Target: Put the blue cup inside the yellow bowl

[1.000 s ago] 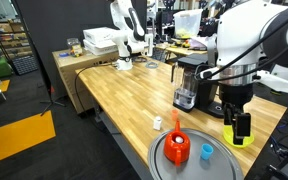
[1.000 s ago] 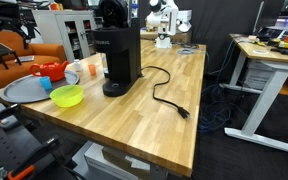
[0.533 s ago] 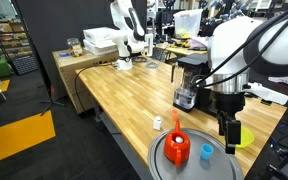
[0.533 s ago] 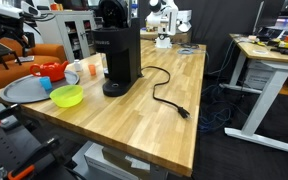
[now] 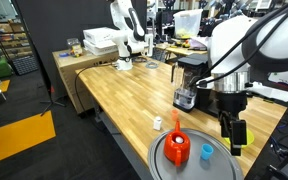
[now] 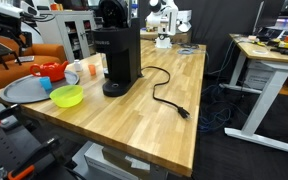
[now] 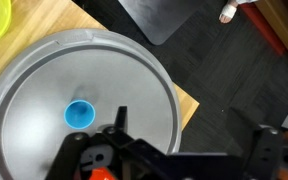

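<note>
A long wooden table (image 5: 124, 95) with a pale butcher-block top runs from the upper left of an exterior view toward its lower right. At that lower-right end lies a large round grey tray (image 5: 220, 166), and a small white bottle (image 5: 158, 123) stands upright on the bare wood just left of it. In an exterior view the tray (image 6: 19, 90) sits at the left edge of the table (image 6: 174, 115), with the yellow bowl (image 6: 67, 96) on the wood right beside it. A black coffee maker (image 6: 119, 60) stands behind the bowl, and its black cord (image 6: 164, 95) snakes across the boards towards the table's right edge.
</note>
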